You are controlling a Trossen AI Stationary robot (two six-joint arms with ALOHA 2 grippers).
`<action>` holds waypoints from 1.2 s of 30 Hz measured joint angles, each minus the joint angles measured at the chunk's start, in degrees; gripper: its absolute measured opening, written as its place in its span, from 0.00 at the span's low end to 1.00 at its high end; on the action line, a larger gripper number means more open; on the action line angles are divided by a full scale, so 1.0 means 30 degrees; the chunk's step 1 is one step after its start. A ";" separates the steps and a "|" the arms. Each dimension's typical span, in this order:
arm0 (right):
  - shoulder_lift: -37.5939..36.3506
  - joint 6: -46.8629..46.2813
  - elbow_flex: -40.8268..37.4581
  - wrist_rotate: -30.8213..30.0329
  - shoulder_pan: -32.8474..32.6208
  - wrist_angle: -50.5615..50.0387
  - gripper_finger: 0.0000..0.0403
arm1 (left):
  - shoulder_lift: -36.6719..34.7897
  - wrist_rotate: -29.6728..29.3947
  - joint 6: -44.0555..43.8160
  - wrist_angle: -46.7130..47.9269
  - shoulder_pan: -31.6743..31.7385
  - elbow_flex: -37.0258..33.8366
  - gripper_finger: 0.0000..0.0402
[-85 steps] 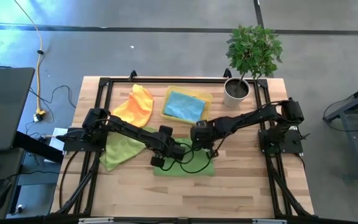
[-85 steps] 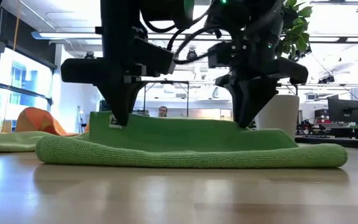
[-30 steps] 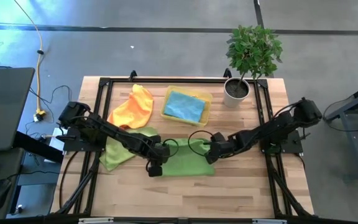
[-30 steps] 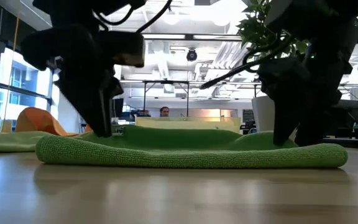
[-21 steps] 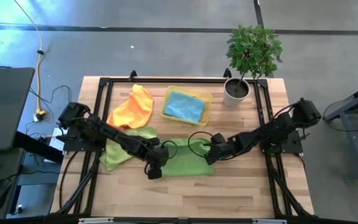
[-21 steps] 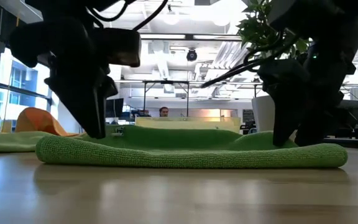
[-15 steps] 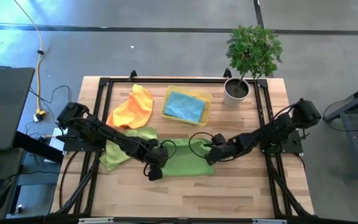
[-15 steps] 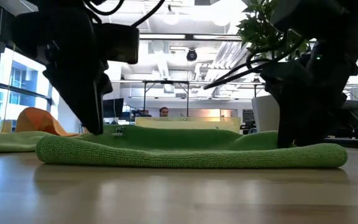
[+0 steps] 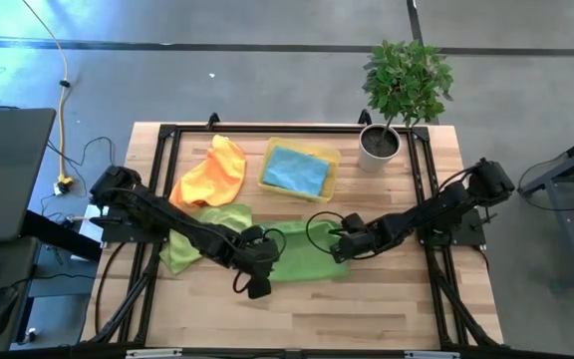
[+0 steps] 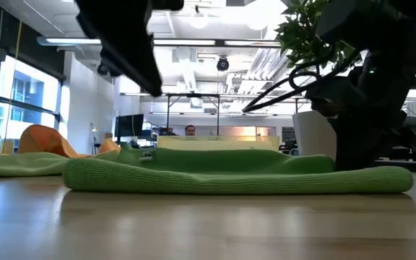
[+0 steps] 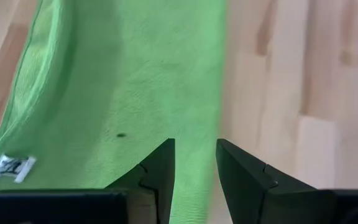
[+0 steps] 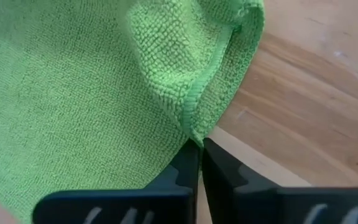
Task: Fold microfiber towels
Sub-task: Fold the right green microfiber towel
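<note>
A green towel, folded over, lies flat on the wooden table near its middle; it also shows in the low view. My left gripper hangs open above the towel's left near corner, clear of it, and shows raised in the low view. My right gripper is down at the towel's right end, shut on its edge. My right gripper pinches the green towel's hemmed right edge between its two fingers, by a corner. The fingers slant down from the table's right side. The towel lies on the table, with a small pucker raised just beyond the fingers.
An orange towel and a yellow-green towel lie at the left. A teal towel lies in a yellow tray at the back. A potted plant stands at the far right corner.
My left gripper has risen off the green towel's left end and gone a little toward the table's near edge and right. The green towel has slid a little toward the table's right edge, still flat. My right gripper has come down on its right end.
</note>
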State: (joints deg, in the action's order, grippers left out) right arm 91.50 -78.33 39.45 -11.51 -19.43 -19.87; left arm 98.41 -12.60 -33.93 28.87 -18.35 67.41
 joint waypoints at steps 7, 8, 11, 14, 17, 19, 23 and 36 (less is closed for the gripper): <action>-0.0029 0.0067 0.0057 0.0251 -0.0390 -0.1361 0.00 | 0.0000 -0.0043 -0.0131 0.0646 -0.0450 0.1864 0.26; -0.0036 0.0055 0.0057 0.0342 -0.0384 -0.1384 0.00 | 0.0000 -0.0048 -0.0131 0.0956 -0.0500 0.2193 0.26; -0.0039 0.0052 0.0057 0.0454 -0.0375 -0.1468 0.00 | 0.0000 -0.0087 -0.0131 0.2036 -0.0567 0.3185 0.26; -0.0151 0.0052 0.0057 0.0674 -0.0382 -0.1813 0.00 | 0.0000 -0.0141 -0.0130 0.3348 -0.0567 0.4185 0.26; -0.0628 0.0040 0.0001 0.1228 -0.0387 -0.2742 0.00 | 0.0000 -0.0617 0.0236 0.4595 -0.0567 0.5046 0.26; -0.1203 -0.0251 -0.0068 0.1582 -0.0357 -0.3692 0.00 | 0.0000 -0.0868 0.0705 0.5445 -0.0567 0.5525 0.26; -0.2461 -0.1071 -0.0233 0.1780 -0.0217 -0.5988 0.00 | 0.0000 -0.1029 0.1495 0.6522 -0.0509 0.6221 0.26; -0.3024 -0.1771 -0.0125 0.2401 0.0383 -0.5508 0.44 | 0.0015 -0.1000 0.3725 0.8192 -0.0108 0.6989 0.26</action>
State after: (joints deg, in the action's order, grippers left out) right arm 82.43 -83.64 39.07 -4.31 -18.28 -36.39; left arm 98.45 -15.60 -22.76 53.45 -18.68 88.38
